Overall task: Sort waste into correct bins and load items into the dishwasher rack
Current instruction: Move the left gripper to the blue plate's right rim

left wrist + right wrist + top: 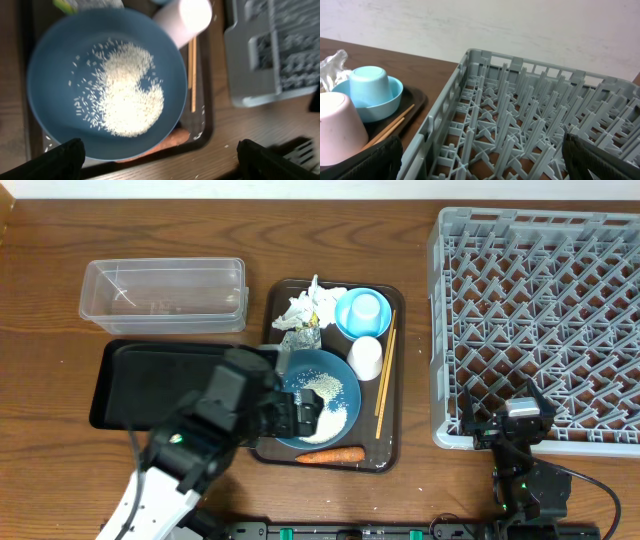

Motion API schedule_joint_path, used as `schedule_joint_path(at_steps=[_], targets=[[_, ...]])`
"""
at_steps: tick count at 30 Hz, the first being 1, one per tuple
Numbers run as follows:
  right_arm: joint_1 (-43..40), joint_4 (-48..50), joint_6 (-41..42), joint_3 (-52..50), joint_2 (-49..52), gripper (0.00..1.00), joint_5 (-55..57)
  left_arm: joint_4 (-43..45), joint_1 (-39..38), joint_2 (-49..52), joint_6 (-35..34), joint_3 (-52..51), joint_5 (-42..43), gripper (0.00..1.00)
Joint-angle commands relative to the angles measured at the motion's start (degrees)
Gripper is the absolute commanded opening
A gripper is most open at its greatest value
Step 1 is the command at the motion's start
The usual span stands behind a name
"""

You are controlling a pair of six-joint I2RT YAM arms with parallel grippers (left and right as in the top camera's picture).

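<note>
The large blue dish (338, 378) holds a heap of white rice (326, 412) on the brown serving tray (393, 452). An orange carrot (333, 456) lies at the tray's front. Crumpled tissue (308, 308) and a small wrapper (301, 338) lie at the back, beside the light-blue bowl (362, 312), the white cup (366, 357) and the chopsticks (385, 375). My left gripper (300, 415) is open and hovers over the dish's near edge; the left wrist view (161, 165) shows the rice (125, 100) below it. My right gripper (505, 425) is open at the front edge of the grey rack (545, 320), as also shows in the right wrist view (482, 160).
The clear tub (163, 293) stands at the back left. The black tray (140, 380) lies in front of it, partly under my left arm. A few rice grains lie on the serving tray and the table near the carrot (172, 140).
</note>
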Motion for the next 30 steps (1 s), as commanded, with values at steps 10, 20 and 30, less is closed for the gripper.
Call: schedule_joint_path(at_steps=[10,20,30], targets=[[0.8,-0.2,-0.6,-0.1,-0.2,0.99,0.6,1.4,-6.9,11.3,-4.4,1.8,-0.4,0.99],[0.8,-0.2,-0.6,-0.1,-0.2,0.99,0.6,5.5,-14.4,19.3,-3.7,2.1,-11.7,0.99],[0.8,-0.2,-0.6,-0.1,-0.1,0.99,0.6,10.4,-19.2,26.7,-2.7,4.1,-16.9,0.98]])
